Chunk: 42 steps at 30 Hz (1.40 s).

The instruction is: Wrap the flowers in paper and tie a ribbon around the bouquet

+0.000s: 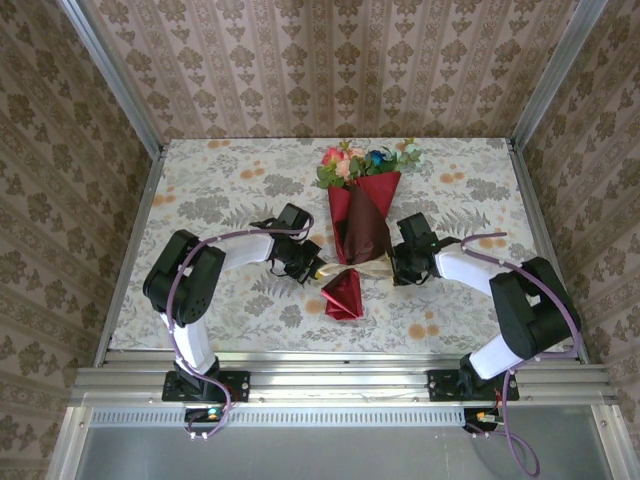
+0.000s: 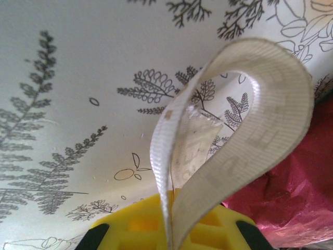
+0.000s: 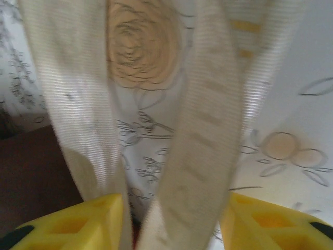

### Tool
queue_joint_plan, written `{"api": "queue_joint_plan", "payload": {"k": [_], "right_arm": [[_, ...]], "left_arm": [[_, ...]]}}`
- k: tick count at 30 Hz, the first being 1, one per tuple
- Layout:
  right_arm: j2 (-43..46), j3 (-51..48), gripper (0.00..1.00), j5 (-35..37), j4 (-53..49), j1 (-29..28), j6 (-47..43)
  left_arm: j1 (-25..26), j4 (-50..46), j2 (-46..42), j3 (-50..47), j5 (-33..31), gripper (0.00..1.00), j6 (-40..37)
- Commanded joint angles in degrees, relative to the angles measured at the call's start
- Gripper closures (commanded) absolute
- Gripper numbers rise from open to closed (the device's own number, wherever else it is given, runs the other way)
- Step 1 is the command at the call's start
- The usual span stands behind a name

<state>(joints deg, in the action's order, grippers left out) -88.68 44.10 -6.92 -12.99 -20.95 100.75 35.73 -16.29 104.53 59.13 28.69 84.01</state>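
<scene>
The left claw (image 2: 169, 237) was pressed together on a loop of the ribbon (image 2: 260, 130). The right claw (image 3: 171, 213) stood partly spread, with ribbon strands passing between its yellow fingers (image 3: 78, 224). The bouquet (image 1: 362, 215) lay on the tabletop (image 1: 200, 200) between both claws.

Left claw (image 1: 316, 270) clamped, right claw (image 1: 392, 266) parted.

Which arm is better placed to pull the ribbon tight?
Left, probably. The left gripper is shut on the ribbon beside the bouquet; the right gripper stands open, ribbon strands loose between its fingers, so it must close first.
</scene>
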Motion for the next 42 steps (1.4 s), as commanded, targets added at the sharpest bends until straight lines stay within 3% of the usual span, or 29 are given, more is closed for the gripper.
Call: {"api": "queue_joint_plan", "payload": {"k": [1, 12, 13, 17, 19, 35, 42], "right_arm": [[-1.7, 2.4, 0.52, 1.4, 2.5, -0.2, 1.1], [-1.7, 3.7, 0.53, 2.8, 1.9, -0.2, 0.0], [-1.9, 3.9, 0.57, 2.7, 1.9, -0.3, -0.3], [-2.4, 3.5, 0.9, 2.6, 1.2, -0.3, -0.2], [-1.5, 3.0, 1.0, 4.1, -0.2, -0.1, -0.3], [2.1, 0.8, 1.0, 7.4, -0.4, 6.2, -6.1], [-1.6, 3.2, 1.0, 2.0, 2.0, 6.1, -8.5]], "left_arm": [[0.6, -0.8, -1.1, 1.2, 0.3, 1.0, 0.7], [0.6, -1.0, -1.0, 1.6, 0.3, 1.0, 0.6], [0.6, -1.0, -0.9, 1.7, 0.5, 1.0, 0.6], [0.5, -1.2, -1.0, 1.6, 0.5, 1.0, 0.7], [0.3, -1.2, -1.2, 1.3, 0.4, 1.0, 0.6], [-1.1, -2.0, -2.5, -0.9, -0.3, 1.0, 0.7], [-0.8, -0.4, -1.3, -0.1, 0.7, 1.0, 0.9]]}}
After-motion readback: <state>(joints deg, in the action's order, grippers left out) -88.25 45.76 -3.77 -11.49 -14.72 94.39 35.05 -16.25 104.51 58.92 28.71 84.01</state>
